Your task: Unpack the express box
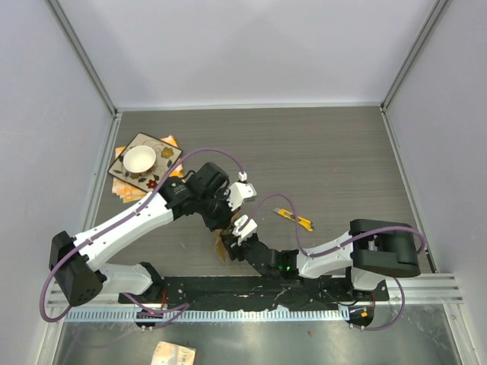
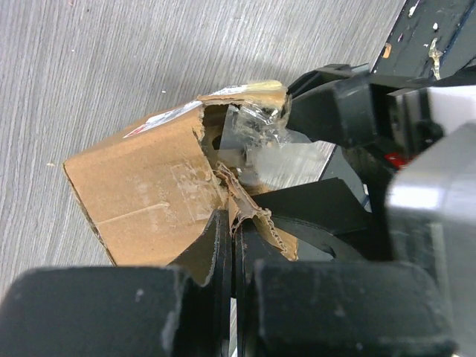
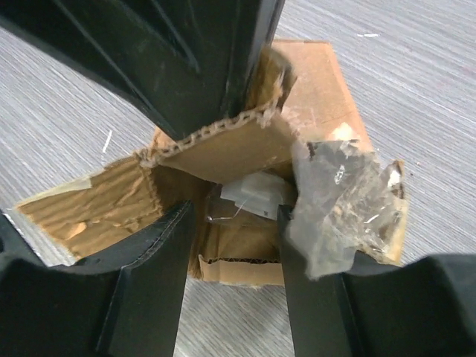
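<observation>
The express box (image 1: 221,245), a small brown cardboard parcel, is held up above the table by my left gripper, just in front of the arm bases, its top torn open. My left gripper (image 1: 228,218) is shut on a torn cardboard flap (image 2: 245,204) of the box (image 2: 149,190). My right gripper (image 1: 242,233) is open, with its fingers at the mouth of the box (image 3: 245,245), one on each side of the opening (image 3: 234,216). Inside I see a clear plastic bag with a white item (image 3: 256,195). Crumpled clear tape (image 3: 342,197) hangs from one flap beside my right finger.
A yellow utility knife (image 1: 294,219) lies to the right of the grippers. A flat brown-and-orange card (image 1: 163,163) bearing a white cup (image 1: 140,159) lies at the back left. The black base rail (image 1: 251,293) runs along the near edge.
</observation>
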Available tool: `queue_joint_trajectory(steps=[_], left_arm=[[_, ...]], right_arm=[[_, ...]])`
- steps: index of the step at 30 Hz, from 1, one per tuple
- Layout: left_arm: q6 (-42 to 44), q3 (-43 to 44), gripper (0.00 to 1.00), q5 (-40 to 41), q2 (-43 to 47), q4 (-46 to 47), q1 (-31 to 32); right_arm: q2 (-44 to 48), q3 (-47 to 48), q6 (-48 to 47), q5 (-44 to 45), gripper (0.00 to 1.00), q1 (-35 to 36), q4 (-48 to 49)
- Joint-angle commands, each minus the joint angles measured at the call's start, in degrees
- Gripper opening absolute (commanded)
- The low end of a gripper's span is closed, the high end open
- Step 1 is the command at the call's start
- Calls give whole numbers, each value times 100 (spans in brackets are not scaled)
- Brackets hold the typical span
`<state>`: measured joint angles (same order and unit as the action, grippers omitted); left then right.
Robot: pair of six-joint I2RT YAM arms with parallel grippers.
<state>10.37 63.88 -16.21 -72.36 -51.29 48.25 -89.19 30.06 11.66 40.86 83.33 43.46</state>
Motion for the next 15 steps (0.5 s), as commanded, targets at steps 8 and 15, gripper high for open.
queue_joint_trajectory(steps=[8,15], left_arm=[[-79,222,0,-357,178,-136,-17],[-105,345,0,-611,90,-180,-9]], right_arm=[[-1012,79,-129,458,54,-124,752],[-1329,122,-23,186,43,-212,910]])
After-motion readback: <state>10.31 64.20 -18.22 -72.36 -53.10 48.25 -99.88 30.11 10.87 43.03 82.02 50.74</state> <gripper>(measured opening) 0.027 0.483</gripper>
